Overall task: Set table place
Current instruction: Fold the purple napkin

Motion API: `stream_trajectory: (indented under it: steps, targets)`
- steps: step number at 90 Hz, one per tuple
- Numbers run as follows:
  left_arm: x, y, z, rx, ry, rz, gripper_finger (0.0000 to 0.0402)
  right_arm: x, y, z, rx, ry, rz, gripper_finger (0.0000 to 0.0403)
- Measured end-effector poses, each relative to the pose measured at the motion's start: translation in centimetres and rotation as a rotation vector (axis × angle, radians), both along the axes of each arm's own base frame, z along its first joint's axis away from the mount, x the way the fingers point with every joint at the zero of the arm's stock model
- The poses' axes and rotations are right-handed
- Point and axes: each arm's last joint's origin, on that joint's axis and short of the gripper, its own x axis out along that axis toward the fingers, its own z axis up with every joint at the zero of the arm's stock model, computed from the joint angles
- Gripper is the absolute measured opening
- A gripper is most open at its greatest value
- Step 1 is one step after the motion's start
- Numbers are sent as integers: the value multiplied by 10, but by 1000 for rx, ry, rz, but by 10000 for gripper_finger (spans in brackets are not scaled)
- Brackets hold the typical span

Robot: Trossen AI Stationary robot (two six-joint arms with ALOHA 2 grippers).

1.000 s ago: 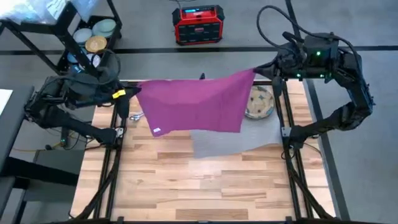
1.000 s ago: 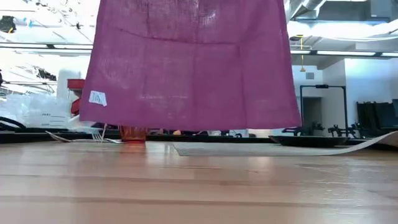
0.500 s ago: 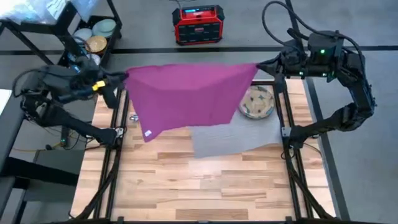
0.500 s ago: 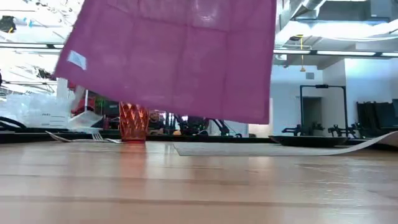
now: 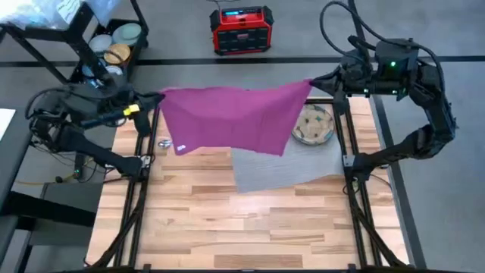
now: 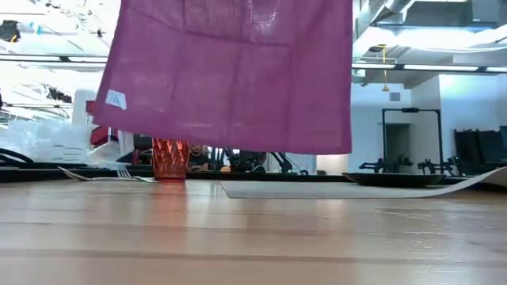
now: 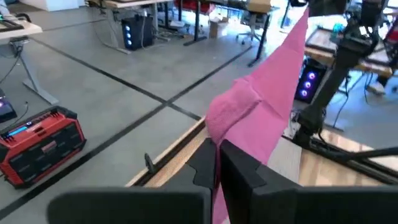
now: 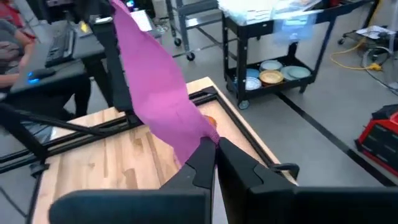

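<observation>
**Napkin suspended between both grippers above the table**

The magenta napkin [image 5: 231, 120] hangs spread in the air across the upper middle of the high view, held by two opposite upper corners. The left gripper [image 5: 157, 100], at the upper left of the table, is clamped on the napkin's left corner; in the left wrist view its fingers [image 7: 239, 171] are pressed together with pink cloth bunched between them. The right gripper [image 5: 314, 82], at the upper right, is clamped on the right corner; the right wrist view shows the cloth pinched between its closed fingers [image 8: 199, 163].

In the low view the napkin [image 6: 230, 75] fills the upper centre of the frame, its lower edge clear of the table [image 6: 253, 237], with a small white label near its lower left corner.

Items on the table [image 5: 250, 220]:
- Grey mat [image 5: 280, 168], centre right, partly hidden under the napkin.
- Beige patterned plate [image 5: 314, 127], on the upper right part of the mat.
- Orange cup [image 6: 169, 159], upright, left of centre in the low view, below the napkin's edge.
- Fork [image 6: 103, 174], lying flat just left of the cup.
</observation>
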Motion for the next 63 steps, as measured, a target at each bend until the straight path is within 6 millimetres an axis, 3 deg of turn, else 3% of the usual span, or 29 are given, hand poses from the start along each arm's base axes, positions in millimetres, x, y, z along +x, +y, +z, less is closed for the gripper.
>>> stream_trajectory:
  steps: [17,39,63]
  targets:
    - [-2,0,-2,-14,-3,26,0,-10,4,5,3,-14,19,0]
    - [7,-10,-29,-66,49,32,0,1,7,-16,32,77,70,0]
    - [-4,-22,-32,-113,-65,5,0,-16,15,-23,61,-8,81,0]
